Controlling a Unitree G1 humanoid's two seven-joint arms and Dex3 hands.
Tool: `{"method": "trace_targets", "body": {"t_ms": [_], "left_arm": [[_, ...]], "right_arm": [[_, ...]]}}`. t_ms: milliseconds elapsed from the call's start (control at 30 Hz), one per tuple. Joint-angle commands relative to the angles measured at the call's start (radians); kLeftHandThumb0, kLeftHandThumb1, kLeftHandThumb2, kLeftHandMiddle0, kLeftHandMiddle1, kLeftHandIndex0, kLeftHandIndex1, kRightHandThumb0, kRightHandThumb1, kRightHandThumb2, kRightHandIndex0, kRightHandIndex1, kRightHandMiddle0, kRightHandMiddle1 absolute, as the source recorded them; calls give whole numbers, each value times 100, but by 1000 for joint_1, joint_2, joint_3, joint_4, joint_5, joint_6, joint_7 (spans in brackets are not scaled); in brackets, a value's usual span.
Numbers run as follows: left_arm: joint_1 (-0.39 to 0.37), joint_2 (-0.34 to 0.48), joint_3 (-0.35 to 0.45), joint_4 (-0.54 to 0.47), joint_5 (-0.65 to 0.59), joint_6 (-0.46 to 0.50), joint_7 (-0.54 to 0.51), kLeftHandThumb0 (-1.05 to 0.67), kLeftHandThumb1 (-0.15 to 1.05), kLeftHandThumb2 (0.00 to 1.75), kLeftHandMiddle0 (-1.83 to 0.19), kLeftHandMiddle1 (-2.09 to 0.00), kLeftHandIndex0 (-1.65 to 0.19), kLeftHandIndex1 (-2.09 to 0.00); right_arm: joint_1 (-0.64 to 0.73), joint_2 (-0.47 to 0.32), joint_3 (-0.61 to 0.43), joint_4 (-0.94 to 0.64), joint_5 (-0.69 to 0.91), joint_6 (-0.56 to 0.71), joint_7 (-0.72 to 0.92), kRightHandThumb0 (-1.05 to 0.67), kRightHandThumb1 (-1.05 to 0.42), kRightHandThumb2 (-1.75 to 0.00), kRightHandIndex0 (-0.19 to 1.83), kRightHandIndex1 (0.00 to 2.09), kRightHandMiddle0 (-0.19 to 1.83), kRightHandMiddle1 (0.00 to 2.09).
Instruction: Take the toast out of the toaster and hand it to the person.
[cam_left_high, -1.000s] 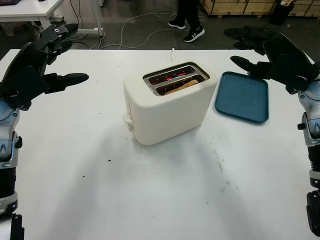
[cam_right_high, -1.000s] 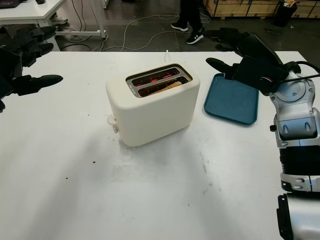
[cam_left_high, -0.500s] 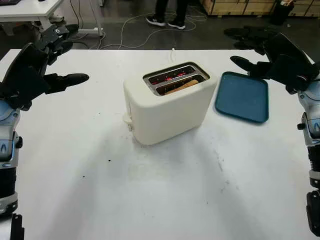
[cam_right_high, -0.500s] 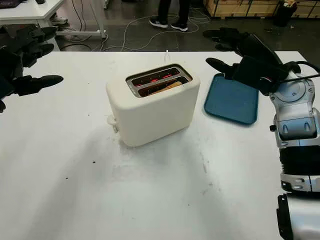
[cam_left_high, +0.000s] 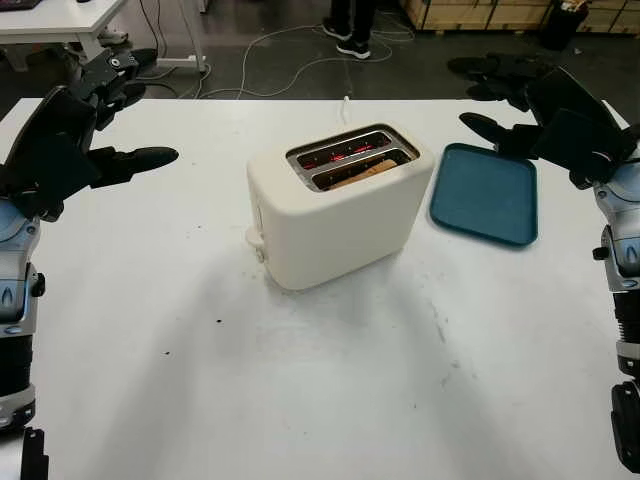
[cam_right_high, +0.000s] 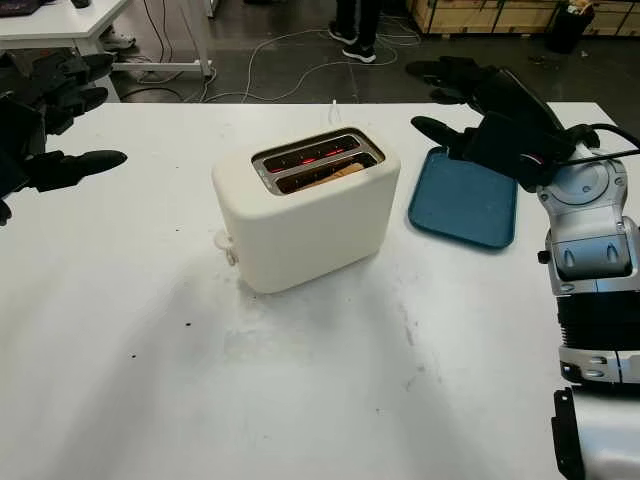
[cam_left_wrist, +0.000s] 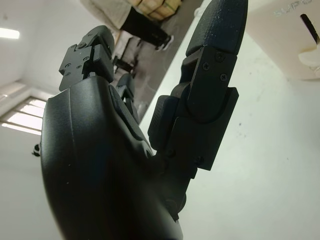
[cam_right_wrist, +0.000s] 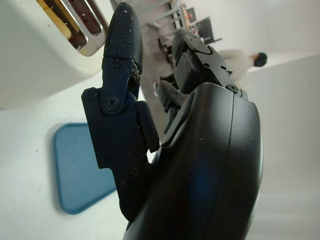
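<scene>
With the toast (cam_left_high: 362, 172) down in the near slot of the toaster (cam_left_high: 335, 205) mid-worktop, both the left hand (cam_left_high: 62, 140) and right hand (cam_left_high: 560, 118) hover open and empty, so reaching in comes next.

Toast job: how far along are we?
Nothing is done yet. The toast sits down in the near slot of the toaster, with the elements glowing red in the far slot. Neither hand holds anything: the left hand is open above the table's left side, and the right hand is open above the blue tray. Left: reach in, grasp the toast, lift it out, hand it over.
</scene>
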Motion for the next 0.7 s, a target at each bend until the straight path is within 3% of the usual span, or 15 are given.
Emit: {"method": "trace_targets", "body": {"t_ms": [0,667], "left_arm": [[-3,17,-4,8,3,-16,-4,-89,91,0,0,-37,0,-36],[-3,9,-7,0,2,-7,1,-89,91,0,0,-35,0,-34]], "right_arm": [[-5,1,-1,0,-6,1,-12,-75,-92,-46,11,72,42,4],[1,6,-16,4,21,-6,-5,-73,-92,-45,10,68,40,2]]}}
